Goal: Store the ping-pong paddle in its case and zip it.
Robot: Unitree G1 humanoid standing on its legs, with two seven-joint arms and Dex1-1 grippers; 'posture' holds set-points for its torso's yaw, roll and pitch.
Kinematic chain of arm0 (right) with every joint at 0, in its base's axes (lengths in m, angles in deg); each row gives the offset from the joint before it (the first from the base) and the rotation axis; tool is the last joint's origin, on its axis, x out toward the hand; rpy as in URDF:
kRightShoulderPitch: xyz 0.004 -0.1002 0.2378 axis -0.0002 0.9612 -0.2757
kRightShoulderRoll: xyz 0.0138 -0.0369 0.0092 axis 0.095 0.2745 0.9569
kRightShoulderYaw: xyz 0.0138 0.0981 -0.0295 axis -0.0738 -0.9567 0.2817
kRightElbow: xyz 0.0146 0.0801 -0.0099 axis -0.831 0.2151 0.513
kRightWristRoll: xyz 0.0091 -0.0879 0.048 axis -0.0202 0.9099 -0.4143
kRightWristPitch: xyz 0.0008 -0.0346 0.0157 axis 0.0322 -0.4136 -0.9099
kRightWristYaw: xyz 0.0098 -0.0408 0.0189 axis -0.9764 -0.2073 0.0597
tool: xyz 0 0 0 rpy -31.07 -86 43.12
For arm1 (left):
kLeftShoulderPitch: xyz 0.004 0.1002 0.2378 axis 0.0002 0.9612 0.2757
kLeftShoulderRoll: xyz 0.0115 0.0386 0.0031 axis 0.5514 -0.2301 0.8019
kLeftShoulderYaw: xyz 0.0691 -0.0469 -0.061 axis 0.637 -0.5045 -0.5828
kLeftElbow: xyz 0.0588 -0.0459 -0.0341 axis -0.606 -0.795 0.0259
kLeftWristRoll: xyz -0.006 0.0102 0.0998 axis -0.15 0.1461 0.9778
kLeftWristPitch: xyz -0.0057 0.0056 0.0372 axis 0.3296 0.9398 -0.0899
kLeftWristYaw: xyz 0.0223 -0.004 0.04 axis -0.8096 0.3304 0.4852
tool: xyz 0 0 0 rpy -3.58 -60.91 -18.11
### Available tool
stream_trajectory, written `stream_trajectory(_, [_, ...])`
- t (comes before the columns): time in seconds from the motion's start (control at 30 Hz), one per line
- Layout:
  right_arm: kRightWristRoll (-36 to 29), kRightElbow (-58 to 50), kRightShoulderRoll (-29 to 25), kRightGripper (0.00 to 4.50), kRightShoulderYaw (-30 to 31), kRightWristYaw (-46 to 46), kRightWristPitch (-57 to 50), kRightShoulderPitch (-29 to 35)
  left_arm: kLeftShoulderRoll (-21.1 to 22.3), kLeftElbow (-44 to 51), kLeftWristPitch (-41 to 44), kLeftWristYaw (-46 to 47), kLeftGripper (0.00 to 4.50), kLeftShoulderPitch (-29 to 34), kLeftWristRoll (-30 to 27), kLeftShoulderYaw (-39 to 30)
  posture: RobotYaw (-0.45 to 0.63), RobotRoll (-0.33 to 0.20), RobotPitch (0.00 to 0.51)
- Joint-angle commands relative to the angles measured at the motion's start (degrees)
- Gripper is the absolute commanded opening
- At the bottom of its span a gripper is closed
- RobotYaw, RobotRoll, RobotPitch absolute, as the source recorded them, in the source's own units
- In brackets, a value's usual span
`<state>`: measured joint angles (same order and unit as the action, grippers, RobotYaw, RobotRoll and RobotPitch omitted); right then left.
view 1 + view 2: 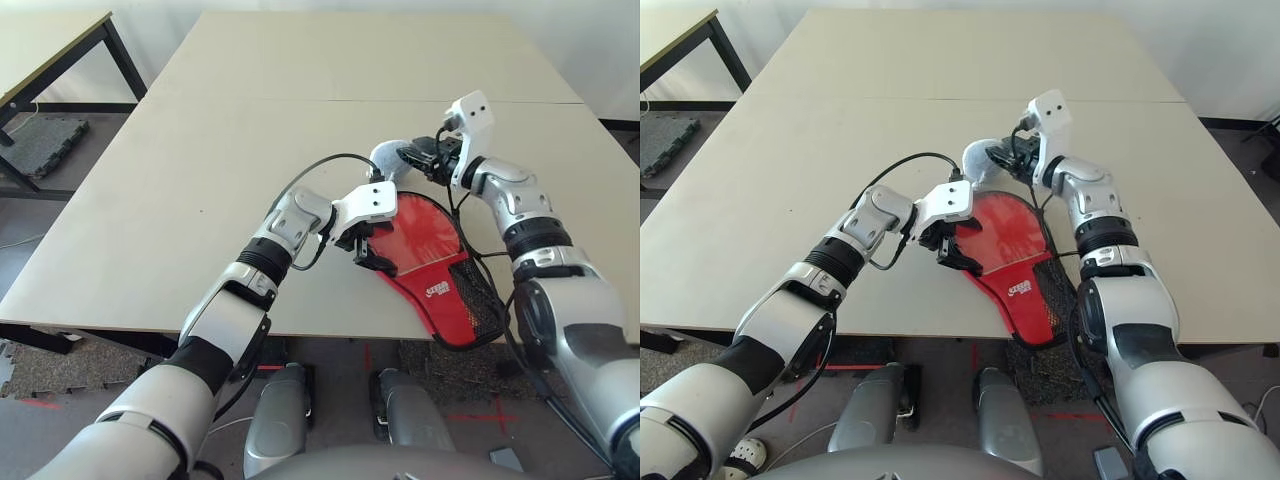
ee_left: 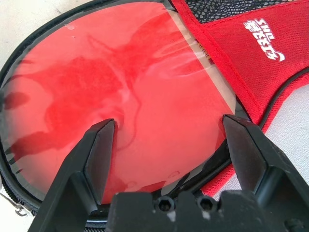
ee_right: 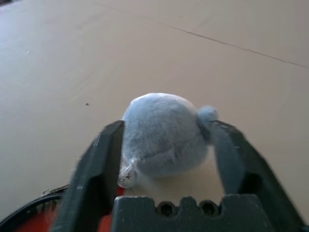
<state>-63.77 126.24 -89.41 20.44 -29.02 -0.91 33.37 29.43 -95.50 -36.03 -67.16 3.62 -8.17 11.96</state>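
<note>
Lying under left end effector (image 1: 368, 250): paddle (image 2: 120, 96)

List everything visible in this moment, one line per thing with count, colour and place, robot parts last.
case: one, red with black zipper rim and mesh pocket, at the table's near edge, handle end overhanging.
ping-pong paddle: one, red face, lying inside the open case.
fluffy ball: one, grey-white, on the table just beyond the case.
table: one, beige, under everything.
second table: one, beige top with black legs, far left.
floor mat: one, dark, under the second table.
left gripper: one, black, open over the paddle's face.
right gripper: one, black, open, fingers either side of the ball.
</note>
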Motion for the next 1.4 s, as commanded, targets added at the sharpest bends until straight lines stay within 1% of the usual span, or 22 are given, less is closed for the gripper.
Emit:
stream_trajectory(0.03, [-3.4,-4.4,1.9,4.49,-3.1,-5.3,-4.4,1.3,-0.1,-3.0,1.3,-0.5,4.50,2.4,1.9,3.5,0.05,0.000,0.129])
stream_trajectory(0.23, [-2.4,-4.7,3.7,4.49,-2.1,-9.4,-5.4,2.6,0.0,-2.3,1.5,-0.9,4.50,2.7,1.8,3.8,0.05,0.000,0.134])
stream_trajectory(0.43, [-1.4,-0.8,4.8,4.49,-1.4,-11.7,-3.2,1.0,0.4,-0.7,2.2,-1.3,4.50,3.6,1.6,4.1,0.06,0.000,0.141])
stream_trajectory(1.03, [0.2,10.3,6.2,4.49,-0.7,-12.3,1.6,-3.6,2.2,10.2,8.5,-1.8,4.50,9.1,-0.2,5.9,0.11,0.000,0.179])
stream_trajectory(1.23, [0.2,14.7,7.0,4.49,-1.2,-12.6,2.9,-5.4,2.4,12.4,9.9,-1.8,4.50,10.2,-0.6,6.2,0.11,0.000,0.183])
stream_trajectory(1.3, [0.1,15.6,7.2,4.12,-1.4,-12.2,3.4,-5.7,2.5,12.8,10.2,-1.7,4.50,10.4,-0.7,6.3,0.11,0.000,0.183])
stream_trajectory(1.37, [0.0,16.4,7.1,3.58,-1.7,-12.4,3.9,-5.9,2.6,13.3,10.5,-1.6,4.50,10.7,-0.8,6.4,0.11,0.000,0.181])
stream_trajectory(1.4, [0.0,16.7,7.1,3.13,-1.8,-12.6,3.9,-6.0,2.6,13.4,10.6,-1.6,4.50,10.8,-0.8,6.5,0.12,0.000,0.180])
